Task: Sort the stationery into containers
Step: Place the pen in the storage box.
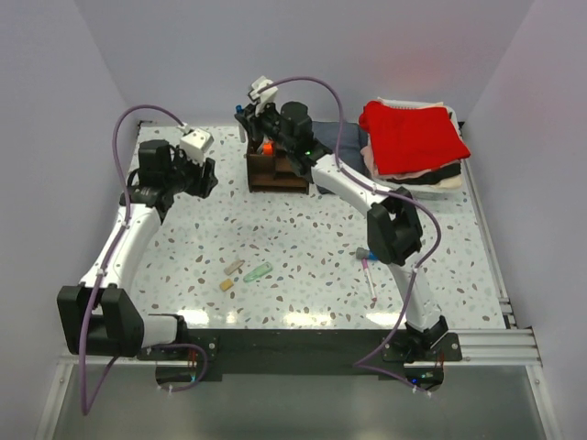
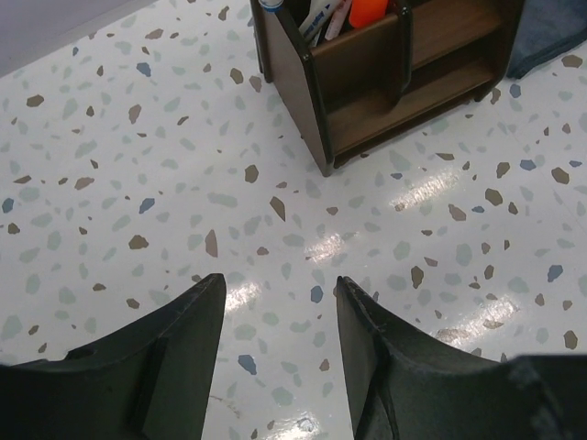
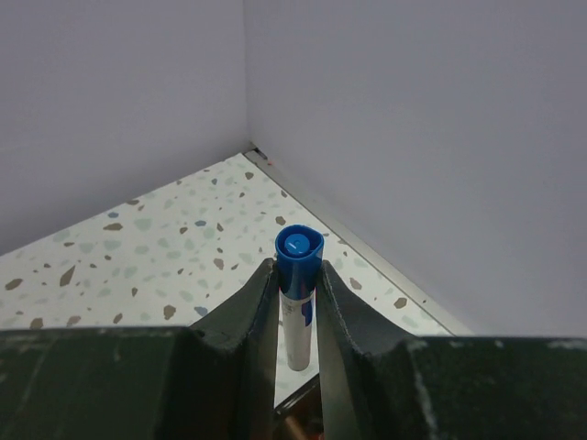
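Stationery is split. Our right end effector (image 3: 297,277) is clamped on a blue-capped pen (image 3: 299,246), held upright near the organizer's (image 1: 278,172) back left corner; its wrist view and the top view show that grip. The top view alone shows tan blocks (image 1: 234,269), a green piece (image 1: 258,272) and a pink pen (image 1: 370,275) loose on the bench (image 1: 303,229). Our left end effector (image 2: 280,286) hangs partly open and empty. We cannot read the pen's blue print.
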You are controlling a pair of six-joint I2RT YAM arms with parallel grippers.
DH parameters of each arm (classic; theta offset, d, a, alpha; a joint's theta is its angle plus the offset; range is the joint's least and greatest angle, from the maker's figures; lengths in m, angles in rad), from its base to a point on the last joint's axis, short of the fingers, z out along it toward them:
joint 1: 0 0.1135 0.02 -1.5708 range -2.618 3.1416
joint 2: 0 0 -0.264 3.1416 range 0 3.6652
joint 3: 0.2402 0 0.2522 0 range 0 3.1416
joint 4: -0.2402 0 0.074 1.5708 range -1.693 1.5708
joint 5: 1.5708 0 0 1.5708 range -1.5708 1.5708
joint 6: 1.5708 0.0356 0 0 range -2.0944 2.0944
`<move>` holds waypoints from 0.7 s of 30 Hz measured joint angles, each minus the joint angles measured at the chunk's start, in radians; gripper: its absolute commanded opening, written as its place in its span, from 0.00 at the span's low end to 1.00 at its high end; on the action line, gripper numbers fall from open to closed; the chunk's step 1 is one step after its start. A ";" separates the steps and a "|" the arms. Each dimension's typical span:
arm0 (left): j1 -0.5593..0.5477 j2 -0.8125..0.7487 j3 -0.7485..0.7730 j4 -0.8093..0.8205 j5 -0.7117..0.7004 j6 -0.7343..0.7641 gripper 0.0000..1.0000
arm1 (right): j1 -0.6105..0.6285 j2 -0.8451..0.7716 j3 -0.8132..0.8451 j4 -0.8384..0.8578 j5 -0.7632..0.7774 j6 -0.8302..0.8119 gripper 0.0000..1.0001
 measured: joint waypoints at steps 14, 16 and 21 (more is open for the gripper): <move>0.001 0.110 0.047 -0.003 0.014 0.007 0.56 | -0.016 0.070 0.063 0.052 0.032 -0.031 0.00; 0.001 0.124 0.048 0.003 0.021 0.006 0.56 | -0.019 0.070 0.064 0.052 0.036 -0.035 0.00; 0.001 0.155 0.066 0.010 0.031 0.006 0.56 | -0.024 0.070 0.064 0.040 0.060 -0.051 0.00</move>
